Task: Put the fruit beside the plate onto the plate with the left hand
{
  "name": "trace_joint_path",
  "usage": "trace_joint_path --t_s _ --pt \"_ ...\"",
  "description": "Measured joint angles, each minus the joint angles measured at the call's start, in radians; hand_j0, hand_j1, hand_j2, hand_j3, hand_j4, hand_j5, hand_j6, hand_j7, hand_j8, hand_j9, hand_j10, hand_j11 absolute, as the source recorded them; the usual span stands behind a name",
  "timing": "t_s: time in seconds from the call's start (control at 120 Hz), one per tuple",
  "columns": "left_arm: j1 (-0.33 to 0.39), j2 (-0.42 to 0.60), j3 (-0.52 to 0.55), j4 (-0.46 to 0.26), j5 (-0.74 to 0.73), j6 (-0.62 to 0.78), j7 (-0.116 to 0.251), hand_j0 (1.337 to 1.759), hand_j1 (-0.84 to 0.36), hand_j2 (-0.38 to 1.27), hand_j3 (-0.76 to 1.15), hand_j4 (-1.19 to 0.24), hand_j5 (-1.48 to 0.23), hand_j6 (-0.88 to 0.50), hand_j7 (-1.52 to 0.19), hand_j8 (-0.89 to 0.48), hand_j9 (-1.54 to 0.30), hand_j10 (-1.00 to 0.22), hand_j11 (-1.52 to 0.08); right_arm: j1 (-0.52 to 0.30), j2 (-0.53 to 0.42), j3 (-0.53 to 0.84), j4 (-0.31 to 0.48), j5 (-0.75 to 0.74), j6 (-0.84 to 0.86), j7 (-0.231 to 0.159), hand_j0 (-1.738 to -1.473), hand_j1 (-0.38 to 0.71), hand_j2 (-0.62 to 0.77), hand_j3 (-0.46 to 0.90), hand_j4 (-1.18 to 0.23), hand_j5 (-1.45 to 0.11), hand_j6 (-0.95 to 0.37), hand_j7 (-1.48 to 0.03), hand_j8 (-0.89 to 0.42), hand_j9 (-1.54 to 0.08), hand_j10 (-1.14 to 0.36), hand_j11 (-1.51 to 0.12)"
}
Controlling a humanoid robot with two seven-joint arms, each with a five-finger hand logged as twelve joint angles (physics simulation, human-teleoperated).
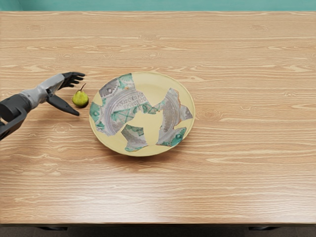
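A small green pear [80, 98] with a short stem stands on the wooden table just left of the plate [148, 81], a yellow dish with grey and green patterned patches. My left hand [69, 91] comes in from the left edge and sits right beside the pear, on its left. The fingers [74, 77] reach past the pear's far side and the thumb [64, 105] stretches along its near side. The hand is open around the fruit, with small gaps showing between it and the pear.
The wooden table [237, 173] spreads wide to the right and in front of the plate. A teal wall strip [158, 5] runs along the far edge.
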Motion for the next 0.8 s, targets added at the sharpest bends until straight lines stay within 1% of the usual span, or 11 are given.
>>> trace_joint_path --t_s 0.408,0.8 --pt "-0.003 -0.032 0.029 0.037 0.001 0.048 -0.007 1.658 0.05 0.05 0.00 -0.26 -0.33 -0.26 -0.33 -0.26 -0.33 -0.25 -0.33 0.000 0.000 0.000 0.000 -0.001 0.000 0.000 -1.658 -0.35 0.00 0.00 0.00 0.00 0.00 0.00 0.00 0.00 0.00 0.00" --pt "-0.011 -0.035 0.037 0.042 0.001 0.045 -0.007 1.658 0.00 0.06 0.00 -0.30 -0.39 -0.30 -0.39 -0.30 -0.39 -0.30 -0.39 0.000 0.000 -0.001 0.000 0.000 0.000 0.000 -1.658 -0.35 0.00 0.00 0.00 0.00 0.00 0.00 0.00 0.00 0.00 0.00"
